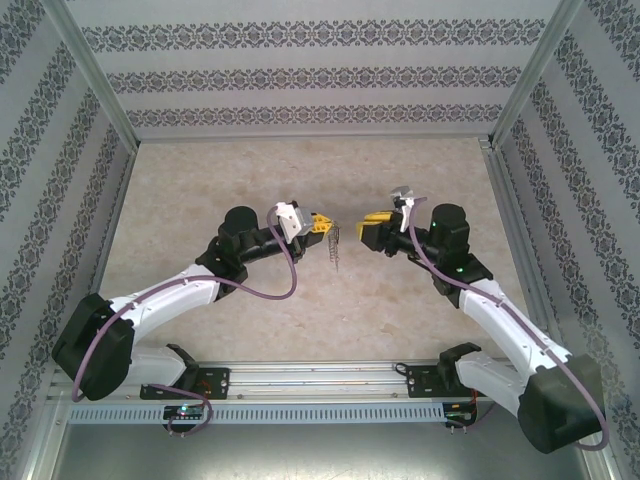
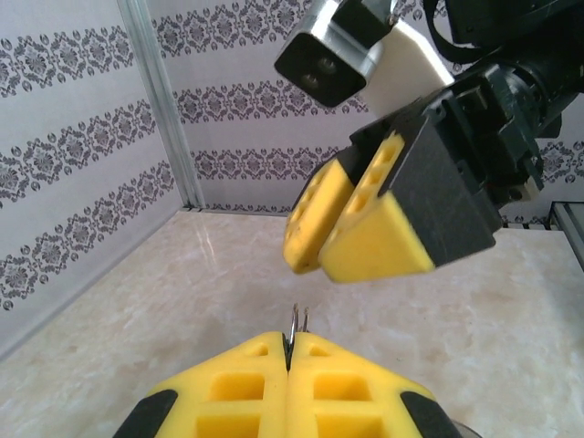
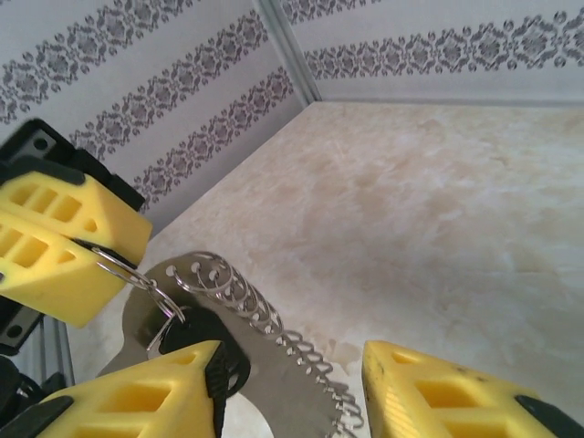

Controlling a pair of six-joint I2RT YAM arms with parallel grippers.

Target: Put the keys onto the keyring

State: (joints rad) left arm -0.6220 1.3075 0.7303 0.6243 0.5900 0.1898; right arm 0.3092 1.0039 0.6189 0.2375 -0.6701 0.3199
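Currently left gripper (image 1: 322,222) is clamped shut on the keyring (image 1: 333,248) by its thin wire loop, chain dangling above the table (image 1: 220,180). Right gripper (image 3: 292,365) stands part open, gripping nothing; the black-headed key (image 3: 196,330) hangs just beside its finger.

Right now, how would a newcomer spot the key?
Over the middle of the table, a metal bunch hangs from the shut left gripper. The key is the small piece with the black head; its neighbours, the coiled chain and the keyring, are bare silver-grey.
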